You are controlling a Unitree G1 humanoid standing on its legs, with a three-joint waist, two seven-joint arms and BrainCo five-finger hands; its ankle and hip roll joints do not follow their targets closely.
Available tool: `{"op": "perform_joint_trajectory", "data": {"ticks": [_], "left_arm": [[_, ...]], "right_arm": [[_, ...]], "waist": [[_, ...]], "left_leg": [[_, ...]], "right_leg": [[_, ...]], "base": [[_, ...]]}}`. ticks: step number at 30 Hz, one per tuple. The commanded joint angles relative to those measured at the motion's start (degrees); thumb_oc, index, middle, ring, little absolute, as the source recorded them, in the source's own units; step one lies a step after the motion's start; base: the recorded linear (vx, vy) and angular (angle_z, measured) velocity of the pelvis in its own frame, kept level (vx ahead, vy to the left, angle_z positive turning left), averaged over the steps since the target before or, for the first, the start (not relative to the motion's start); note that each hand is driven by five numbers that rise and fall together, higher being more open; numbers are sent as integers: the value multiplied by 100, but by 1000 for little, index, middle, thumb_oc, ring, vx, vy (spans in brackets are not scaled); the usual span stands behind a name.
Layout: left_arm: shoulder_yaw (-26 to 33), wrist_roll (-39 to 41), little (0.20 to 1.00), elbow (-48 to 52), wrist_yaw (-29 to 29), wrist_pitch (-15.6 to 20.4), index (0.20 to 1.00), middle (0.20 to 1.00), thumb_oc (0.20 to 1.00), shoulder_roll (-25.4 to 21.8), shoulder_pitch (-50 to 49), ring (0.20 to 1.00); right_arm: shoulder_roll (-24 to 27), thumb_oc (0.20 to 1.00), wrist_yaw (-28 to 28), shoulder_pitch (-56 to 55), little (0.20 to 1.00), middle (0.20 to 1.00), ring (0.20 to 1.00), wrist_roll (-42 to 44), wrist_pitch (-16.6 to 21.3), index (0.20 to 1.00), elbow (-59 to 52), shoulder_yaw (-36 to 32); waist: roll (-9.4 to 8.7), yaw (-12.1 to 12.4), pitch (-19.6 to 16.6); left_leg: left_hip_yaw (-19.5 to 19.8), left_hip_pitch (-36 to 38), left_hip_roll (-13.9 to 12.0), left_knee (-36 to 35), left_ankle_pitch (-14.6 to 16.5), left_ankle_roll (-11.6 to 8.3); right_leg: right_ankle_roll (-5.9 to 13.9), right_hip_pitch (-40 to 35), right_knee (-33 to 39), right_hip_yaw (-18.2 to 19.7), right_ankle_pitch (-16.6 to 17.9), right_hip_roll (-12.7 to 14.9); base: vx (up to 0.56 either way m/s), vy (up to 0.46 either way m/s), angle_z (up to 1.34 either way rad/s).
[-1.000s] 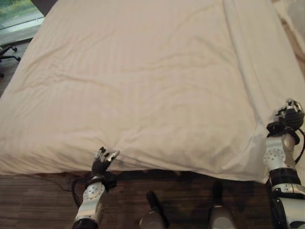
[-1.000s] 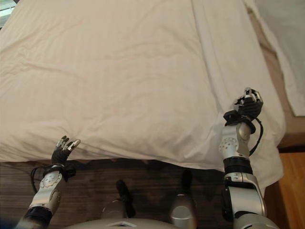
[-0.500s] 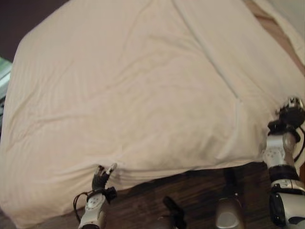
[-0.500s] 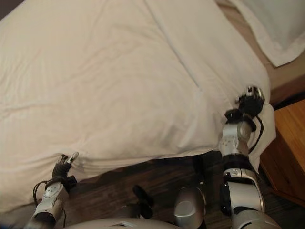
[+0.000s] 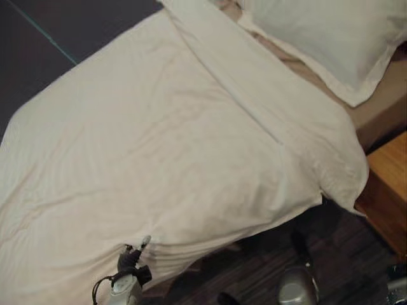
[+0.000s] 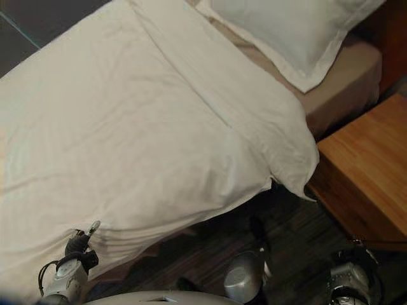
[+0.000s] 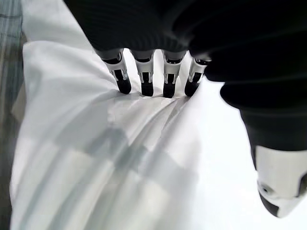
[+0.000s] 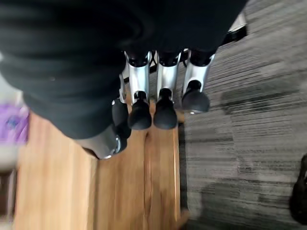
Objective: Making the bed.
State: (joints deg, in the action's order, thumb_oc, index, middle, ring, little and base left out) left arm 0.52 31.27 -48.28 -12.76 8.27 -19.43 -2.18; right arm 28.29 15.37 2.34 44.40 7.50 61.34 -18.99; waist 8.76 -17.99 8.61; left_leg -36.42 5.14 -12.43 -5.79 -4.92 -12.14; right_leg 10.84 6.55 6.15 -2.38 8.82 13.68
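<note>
A white striped duvet (image 5: 159, 146) covers the bed, its near edge hanging toward the floor and its right corner (image 5: 346, 184) drooping beside the mattress. My left hand (image 5: 129, 260) is at the duvet's near edge, low on the left. In the left wrist view its straight fingers (image 7: 144, 79) rest their tips on creased duvet cloth, with the thumb (image 7: 278, 177) held apart. My right hand's curled fingers (image 8: 160, 81) hold nothing and hang over the wooden nightstand and the carpet.
A white pillow (image 5: 318, 38) lies at the head of the bed on the tan fitted sheet (image 5: 381, 95). A wooden nightstand (image 6: 369, 171) stands right of the bed. Dark carpet (image 8: 249, 120) runs along the bed's near side.
The camera has swung right toward the head of the bed. My right hand has left the duvet's right corner and dropped low by the nightstand. My left hand stays at the duvet edge.
</note>
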Motion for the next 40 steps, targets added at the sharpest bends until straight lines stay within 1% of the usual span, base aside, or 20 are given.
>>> {"op": "perform_joint_trajectory", "data": {"ticks": [1, 5, 6, 7, 8, 9, 10, 11, 12, 13, 15, 19, 21, 22, 26, 27, 31, 34, 39, 40], "left_arm": [[-149, -6, 1000, -47, 383, 117, 1000, 1000, 1000, 523, 914, 1000], [-343, -207, 1000, -240, 521, -117, 1000, 1000, 1000, 768, 467, 1000], [-408, -211, 1000, -278, 607, -197, 1000, 1000, 1000, 856, 270, 1000], [-412, -211, 1000, -273, 608, -198, 1000, 1000, 1000, 848, 256, 1000], [-449, -222, 1000, -302, 654, -239, 1000, 1000, 1000, 897, 194, 1000], [-421, -278, 1000, -296, 711, -297, 1000, 1000, 1000, 922, 78, 1000], [-428, -278, 1000, -296, 713, -300, 1000, 1000, 1000, 922, 69, 1000], [-443, -323, 1000, -239, 718, -306, 1000, 1000, 1000, 946, 30, 1000], [-411, -341, 1000, -200, 703, -308, 1000, 1000, 1000, 937, -4, 1000], [-399, -358, 1000, -75, 693, -297, 1000, 1000, 1000, 918, -39, 1000], [-375, -363, 1000, 338, 677, -253, 1000, 1000, 1000, 826, -124, 1000], [-526, -505, 1000, 1794, 629, -9, 1000, 1000, 1000, 562, -80, 1000], [-560, -458, 1000, 2342, 591, 97, 1000, 1000, 1000, 493, -18, 1000], [-587, -383, 1000, 2885, 561, 218, 1000, 1000, 1000, 433, 100, 1000], [-612, -353, 1000, 3256, 538, 315, 1000, 1000, 1000, 385, 246, 1000], [-647, -377, 1000, 3785, 561, 457, 1000, 1000, 1000, 322, 444, 1000], [-702, -380, 1000, 4026, 558, 532, 1000, 1000, 1000, 334, 598, 1000], [-783, -437, 1000, 4208, 675, 553, 1000, 1000, 1000, 305, 530, 1000], [-661, -740, 1000, 3999, 627, 498, 1000, 1000, 1000, 231, 136, 1000], [-618, -956, 1000, 3878, 600, 438, 1000, 1000, 1000, 154, 19, 1000]], "right_arm": [[134, 1000, -139, 283, 1000, 1000, 1000, -759, -67, 1000, -482, 33], [-252, 1000, -210, -27, 1000, 1000, 1000, -1346, -74, 1000, -1372, 467], [-396, 1000, -248, -128, 1000, 1000, 1000, -1552, -43, 1000, -1925, 657], [-410, 1000, -239, -149, 1000, 1000, 1000, -1560, -52, 1000, -1948, 656], [-516, 1000, -297, -156, 1000, 1000, 1000, -1615, -36, 1000, -2146, 806], [-719, 1000, -416, -220, 1000, 1000, 1000, -1868, -49, 1000, -2567, 1139], [-721, 1000, -411, -232, 1000, 1000, 1000, -1871, -53, 1000, -2570, 1136], [-854, 1000, -457, -271, 1000, 1000, 1000, -1968, -53, 1000, -2779, 1317], [-925, 1000, -513, -289, 1000, 1000, 1000, -2112, -41, 1000, -2910, 1477], [-1013, 1000, -551, -309, 1000, 1000, 1000, -2257, -52, 1000, -3051, 1665], [-1102, 1000, -607, -364, 1000, 1000, 1000, -2479, -39, 1000, -3304, 1884], [-1297, 1000, -657, -418, 1000, 1000, 1000, -2641, 70, 1000, -3575, 2178], [-1382, 1000, -669, -424, 1000, 1000, 1000, -2624, 110, 1000, -3704, 2230], [-1480, 1000, -654, -433, 1000, 1000, 1000, -2548, 186, 1000, -3852, 2269], [-1503, 1000, -684, -445, 1000, 1000, 1000, -2535, 226, 1000, -3968, 2316], [-1499, 1000, -720, -464, 1000, 1000, 1000, -2548, 287, 1000, -4145, 2385], [-1464, 1000, -764, -448, 1000, 1000, 1000, -2573, 326, 1000, -4296, 2477], [-1419, 1000, -775, -405, 1000, 1000, 1000, -2591, 361, 1000, -4452, 2497], [-1363, 1000, -831, -361, 1000, 1000, 1000, -2524, 390, 1000, -4735, 2526], [-1316, 1000, -870, -311, 1000, 1000, 1000, -2486, 416, 1000, -4883, 2552]], "waist": [[-18, -136, -13], [-545, 130, -183], [-734, 242, -279], [-743, 239, -284], [-831, 298, -329], [-989, 394, -400], [-982, 392, -416], [-1054, 446, -453], [-1116, 504, -454], [-1151, 557, -463], [-1178, 659, -468], [-1202, 774, -455], [-1195, 801, -472], [-1194, 813, -492], [-1200, 796, -517], [-1213, 773, -556], [-1227, 742, -582], [-1229, 746, -586], [-1192, 782, -572], [-1181, 806, -538]], "left_leg": [[359, 331, -83, 86, 399, 305], [574, 457, -195, 79, 400, 327], [640, 501, -224, 79, 424, 345], [646, 505, -221, 79, 425, 346], [669, 533, -224, 79, 441, 356], [625, 531, -226, 79, 368, 432], [696, 580, -209, 79, 475, 394], [722, 588, -199, 79, 494, 405], [669, 555, -206, 79, 395, 459], [702, 567, -195, 79, 415, 479], [770, 567, -170, 79, 438, 502], [932, 506, -156, 79, 421, 514], [978, 470, -166, 79, 400, 501], [1008, 438, -186, 79, 371, 476], [1025, 426, -207, 79, 346, 447], [1014, 415, -246, 79, 320, 407], [985, 391, -280, 79, 291, 372], [959, 391, -304, 79, 277, 362], [892, 443, -312, 79, 286, 358], [878, 469, -306, 79, 292, 362]], "right_leg": [[-59, -431, -126, -466, -842, -111], [-102, -792, -158, -687, -878, -155], [-119, -917, -170, -758, -906, -180], [-118, -926, -170, -763, -909, -177], [-116, -975, -174, -799, -921, -185], [-157, -997, -195, -869, -864, -201], [-109, -1059, -178, -847, -933, -187], [-104, -1090, -183, -865, -935, -191], [-147, -1053, -223, -911, -871, -197], [-142, -1070, -236, -924, -878, -182], [-141, -1113, -235, -961, -879, -172], [-129, -1172, -236, -1064, -851, -143], [-126, -1190, -220, -1131, -836, -128], [-121, -1217, -204, -1206, -822, -121], [-115, -1241, -187, -1265, -808, -115], [-97, -1270, -166, -1334, -780, -95], [-84, -1277, -147, -1376, -754, -90], [-82, -1280, -136, -1377, -744, -86], [-90, -1271, -126, -1337, -740, -98], [-93, -1279, -130, -1315, -738, -102]], "base": [[-88, -7, 15], [-96, 1, 24], [-47, 15, 32], [-25, 39, 24], [-70, 6, 41], [-9, 30, 36], [-3, 19, 25], [-4, 13, 10], [-74, 10, 9], [-79, 14, 5], [-31, 38, 5], [-36, 27, 14], [-20, 23, 15], [-7, 13, 18], [10, 6, 11], [20, 8, 7], [14, 2, 7], [0, 0, 0], [27, 9, -2], [0, 0, 0]]}}
